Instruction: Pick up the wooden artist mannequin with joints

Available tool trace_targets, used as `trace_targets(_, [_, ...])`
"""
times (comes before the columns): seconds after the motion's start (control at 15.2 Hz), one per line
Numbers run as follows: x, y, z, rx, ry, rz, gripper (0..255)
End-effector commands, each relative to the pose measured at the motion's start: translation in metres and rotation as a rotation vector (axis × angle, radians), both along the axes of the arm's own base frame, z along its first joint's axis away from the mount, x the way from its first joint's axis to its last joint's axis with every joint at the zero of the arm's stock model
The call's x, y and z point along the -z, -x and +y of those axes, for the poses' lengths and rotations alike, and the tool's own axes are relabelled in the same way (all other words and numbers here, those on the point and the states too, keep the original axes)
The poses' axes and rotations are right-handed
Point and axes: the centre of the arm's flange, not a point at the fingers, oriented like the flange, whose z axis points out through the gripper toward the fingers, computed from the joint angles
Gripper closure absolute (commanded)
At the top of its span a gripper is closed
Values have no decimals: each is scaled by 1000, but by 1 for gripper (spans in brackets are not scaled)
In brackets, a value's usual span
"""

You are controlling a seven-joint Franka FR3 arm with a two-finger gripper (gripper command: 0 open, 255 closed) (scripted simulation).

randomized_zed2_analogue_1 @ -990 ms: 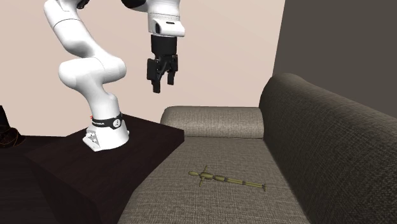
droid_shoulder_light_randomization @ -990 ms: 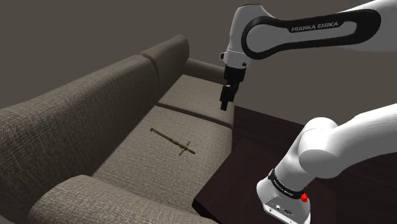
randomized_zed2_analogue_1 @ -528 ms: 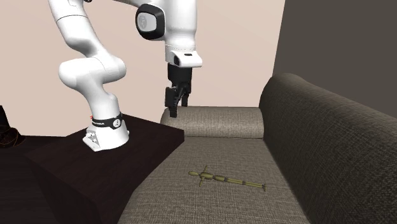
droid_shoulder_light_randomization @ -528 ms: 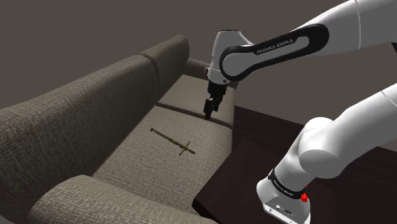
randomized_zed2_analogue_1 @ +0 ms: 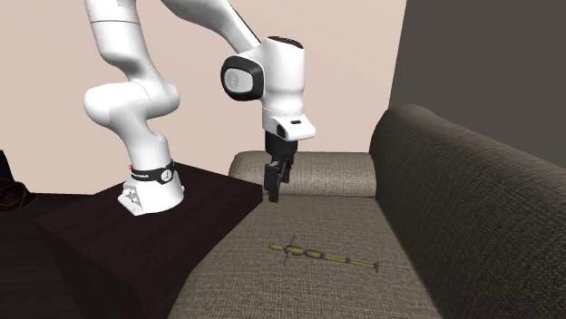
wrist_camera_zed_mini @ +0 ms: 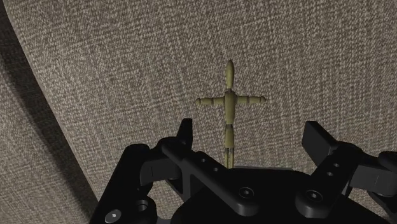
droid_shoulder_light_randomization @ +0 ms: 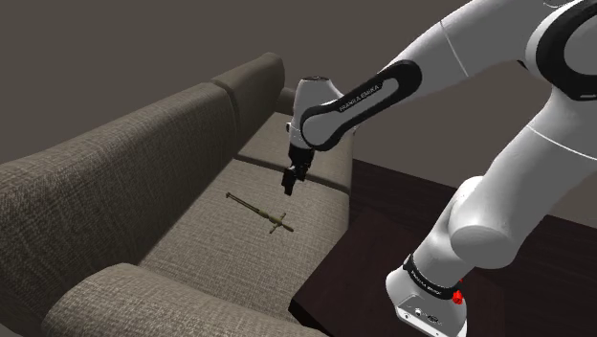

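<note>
Right now my pincer [droid_shoulder_light_randomization: 289,181] hangs in the air over the sofa [droid_shoulder_light_randomization: 215,235], pointing down at the seat, and its two black fingers [wrist_camera_zed_mini: 186,133] stand wide apart, gripping nothing. Below it and a little ahead, the mannequin [droid_shoulder_light_randomization: 260,211] lies flat on the grey-brown woven cushion, well clear of the fingertips. From the wrist view I see the olive-brown figure [wrist_camera_zed_mini: 229,105] lined up with the gap of the pincer [wrist_camera_zed_mini: 251,133]: head pointing away from it, both arms stretched out sideways, legs running back under the hand's black body. A dark seam [wrist_camera_zed_mini: 38,95] between cushions curves past to one side of the pincer. In the second exterior view the pincer [randomized_zed2_analogue_1: 271,188] hangs from the white arm [randomized_zed2_analogue_1: 272,77] beyond the dark stand [randomized_zed2_analogue_1: 100,227], with the mannequin [randomized_zed2_analogue_1: 322,256] lower on the seat.
</note>
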Motion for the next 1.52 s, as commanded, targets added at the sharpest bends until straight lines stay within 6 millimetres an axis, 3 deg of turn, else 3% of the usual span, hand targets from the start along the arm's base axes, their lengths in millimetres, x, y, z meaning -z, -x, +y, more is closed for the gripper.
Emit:
trace_targets(0.0, [21,-14,3,-3,-1,-11,0])
trace_targets(0.79, [144,-100,27,-23,0,-63,0])
trace_targets(1.39, [184,-100,27,-23,0,-63,0])
trace_targets(1.45, [184,-100,26,-22,0,-63,255])
